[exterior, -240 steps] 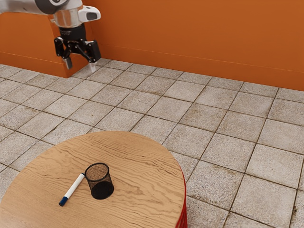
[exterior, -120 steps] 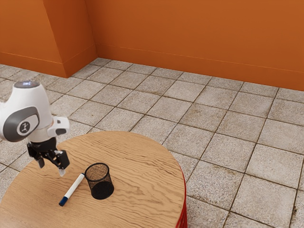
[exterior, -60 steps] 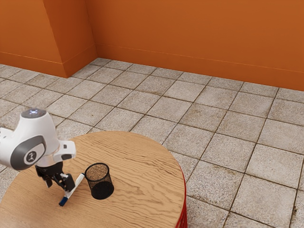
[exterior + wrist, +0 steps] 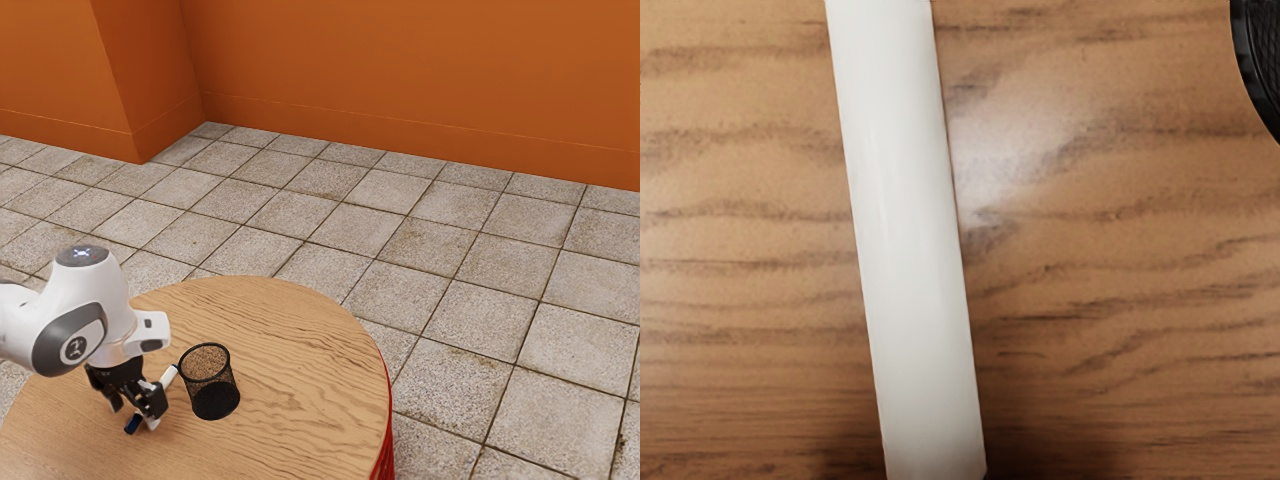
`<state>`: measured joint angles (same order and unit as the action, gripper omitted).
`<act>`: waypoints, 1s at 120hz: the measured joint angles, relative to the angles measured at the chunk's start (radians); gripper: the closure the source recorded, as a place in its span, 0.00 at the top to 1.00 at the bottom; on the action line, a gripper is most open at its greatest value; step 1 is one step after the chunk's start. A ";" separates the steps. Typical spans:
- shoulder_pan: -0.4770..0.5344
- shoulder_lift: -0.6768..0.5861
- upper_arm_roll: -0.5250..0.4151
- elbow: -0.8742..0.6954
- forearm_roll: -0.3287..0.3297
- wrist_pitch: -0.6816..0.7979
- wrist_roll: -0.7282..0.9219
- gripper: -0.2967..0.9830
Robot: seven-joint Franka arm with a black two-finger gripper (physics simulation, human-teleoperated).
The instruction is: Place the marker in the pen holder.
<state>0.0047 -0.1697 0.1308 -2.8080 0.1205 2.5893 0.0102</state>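
Note:
My gripper (image 4: 136,412) is low over the round table at the exterior view's lower left, its fingers apart on either side of the marker (image 4: 170,374). The hand covers the marker's middle; the white end and dark blue cap stick out. In the wrist view the marker's white barrel (image 4: 905,240) lies on the wood under the hand. Beside the marker's white end, the black mesh pen holder (image 4: 214,398) stands upright, and part of its dark side (image 4: 1262,60) is in the wrist view too.
The wooden tabletop (image 4: 300,350) has a curved edge, with red below it at the exterior view's right. Grey floor tiles (image 4: 400,240) and an orange wall (image 4: 420,80) lie beyond.
My hand has come down from high above the floor to the marker, lowering a little further since half a second ago. The marker and pen holder have stayed put.

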 joint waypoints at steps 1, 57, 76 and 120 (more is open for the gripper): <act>0.000 0.000 0.000 0.000 0.000 0.001 -0.001 0.68; 0.000 0.005 -0.002 0.002 -0.003 0.015 -0.027 0.34; 0.000 0.013 -0.002 0.002 -0.002 0.023 -0.033 0.31; 0.000 0.016 -0.003 0.003 -0.002 0.035 -0.043 0.25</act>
<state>0.0048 -0.1536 0.1276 -2.8055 0.1190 2.6246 -0.0324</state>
